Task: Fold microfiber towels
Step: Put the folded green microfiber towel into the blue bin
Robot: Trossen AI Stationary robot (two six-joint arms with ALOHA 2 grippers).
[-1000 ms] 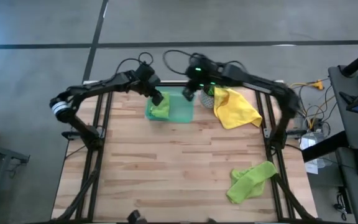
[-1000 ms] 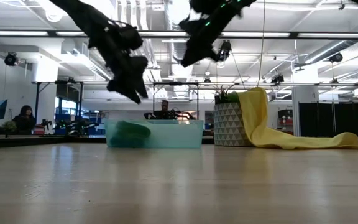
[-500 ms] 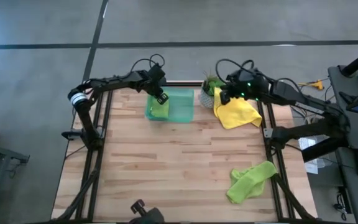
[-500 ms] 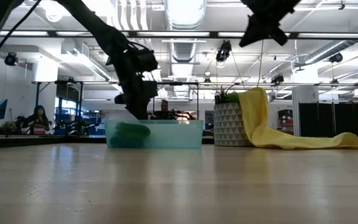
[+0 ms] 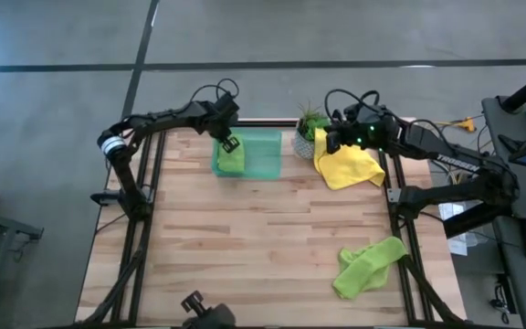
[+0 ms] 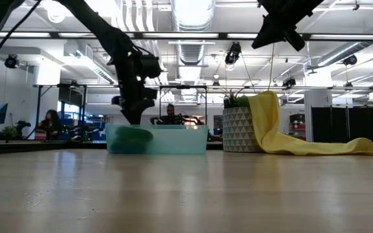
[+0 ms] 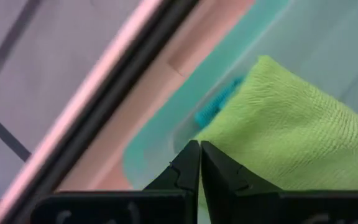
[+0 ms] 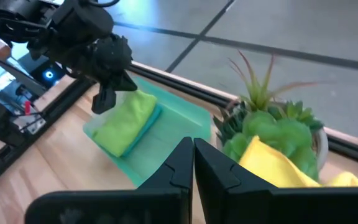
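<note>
Left gripper (image 5: 230,143), fingers together and empty, above a lime green towel (image 5: 232,157) stacked on a teal-blue towel (image 8: 143,126) in the green tray (image 5: 265,155). Right gripper (image 5: 330,142), also closed, above the yellow towel (image 5: 347,160) draped on a potted plant (image 5: 307,126). Second lime green towel (image 5: 367,265) on the bench (image 5: 245,238).

Wooden surface (image 5: 245,238) | far edge: green tray (image 5: 261,157), plant pot (image 5: 305,143), yellow towel (image 5: 347,164) | near right: lime towel (image 5: 367,265)
</note>
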